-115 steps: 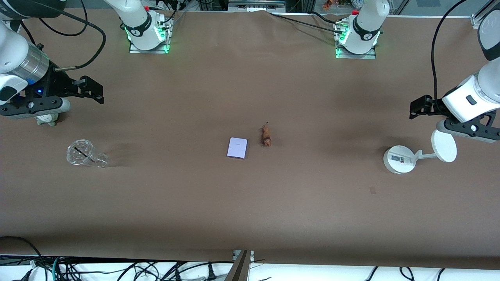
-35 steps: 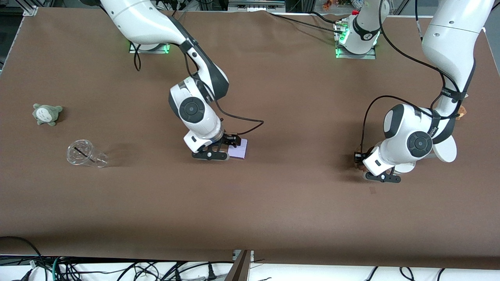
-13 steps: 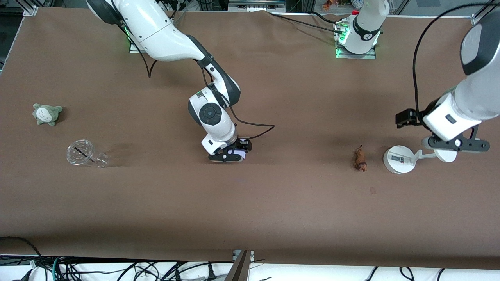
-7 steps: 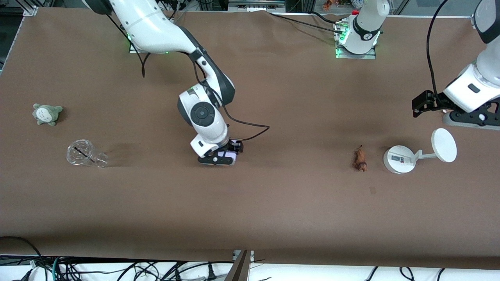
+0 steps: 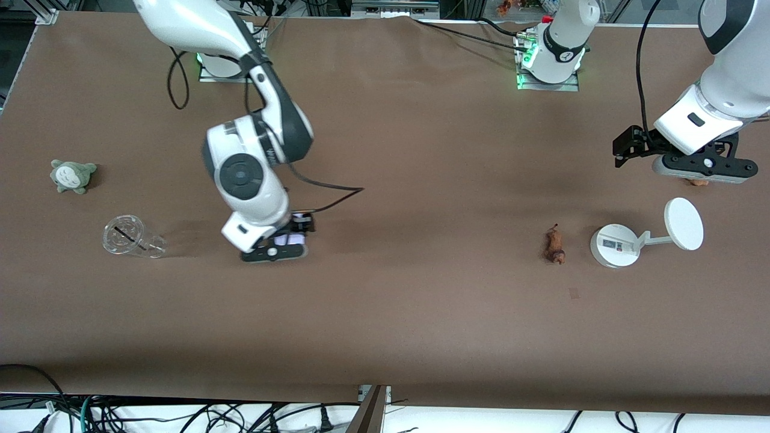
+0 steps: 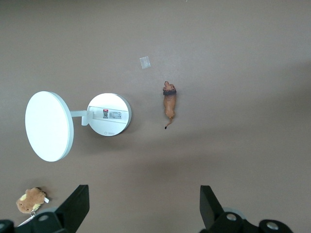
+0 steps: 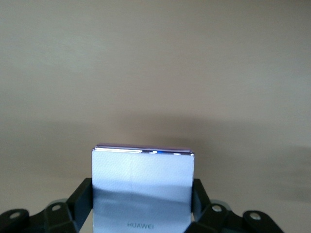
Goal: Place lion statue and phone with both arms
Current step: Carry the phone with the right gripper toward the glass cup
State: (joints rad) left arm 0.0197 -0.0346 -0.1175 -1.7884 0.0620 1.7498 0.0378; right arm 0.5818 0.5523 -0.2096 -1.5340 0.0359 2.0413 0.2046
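The lion statue [image 5: 554,244] lies on the brown table beside the white stand, toward the left arm's end. It also shows in the left wrist view [image 6: 169,103], apart from the gripper. My left gripper [image 5: 701,169] is open and empty, up over the table by a brown plush toy; its fingers [image 6: 73,209] stand wide apart. My right gripper [image 5: 274,251] is shut on the phone [image 5: 289,239], a pale lavender rectangle, and holds it well up over the table near the clear cup. In the right wrist view the phone [image 7: 143,179] sits between the fingers [image 7: 82,198].
A white round-based stand [image 5: 613,245] with a disc [image 5: 684,224] stands next to the lion. A brown plush toy [image 6: 31,200] lies under the left gripper. A clear plastic cup [image 5: 129,237] and a grey-green plush toy [image 5: 72,175] lie toward the right arm's end.
My right gripper has carried the phone from the table's middle toward the clear cup. My left gripper, empty since it let go of the lion beside the stand, has shifted over the brown plush toy.
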